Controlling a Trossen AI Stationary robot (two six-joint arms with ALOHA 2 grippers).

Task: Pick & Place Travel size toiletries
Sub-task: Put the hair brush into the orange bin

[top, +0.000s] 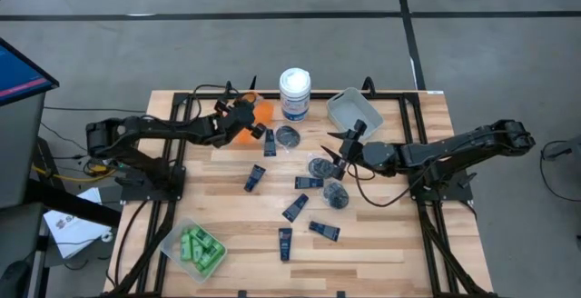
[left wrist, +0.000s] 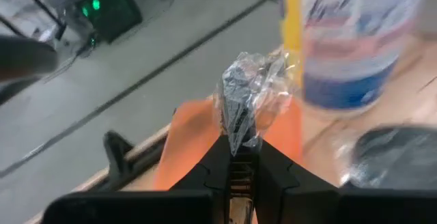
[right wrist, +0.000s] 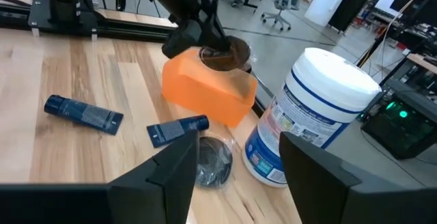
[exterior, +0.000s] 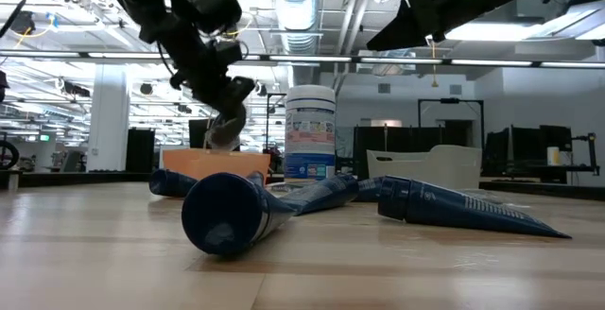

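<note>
Hanging just above the orange bin (top: 261, 112) at the table's 12 o'clock edge, the left gripper (top: 243, 116) is seen clamped on a dark pot in crinkled clear wrap (left wrist: 244, 108). The pot sits directly over the bin's opening, so a release is judged to be the step in hand; whether anything already lies in that bin cannot be told.

The right gripper (top: 343, 151) is held over the middle of the table with its fingers apart and nothing between them. A wrapped dark pot (right wrist: 213, 159) lies just ahead of it, toward 11 o'clock, beside the white tub (top: 294, 93). This arm is judged the nearer one to it.

Several navy tubes (top: 254, 177) are scattered from the centre toward 6 o'clock, their long axes pointing different ways. The clear bin (top: 193, 248) at 7 o'clock holds green bottles (top: 201, 246). The grey bin (top: 355, 112) at 1 o'clock appears empty.
</note>
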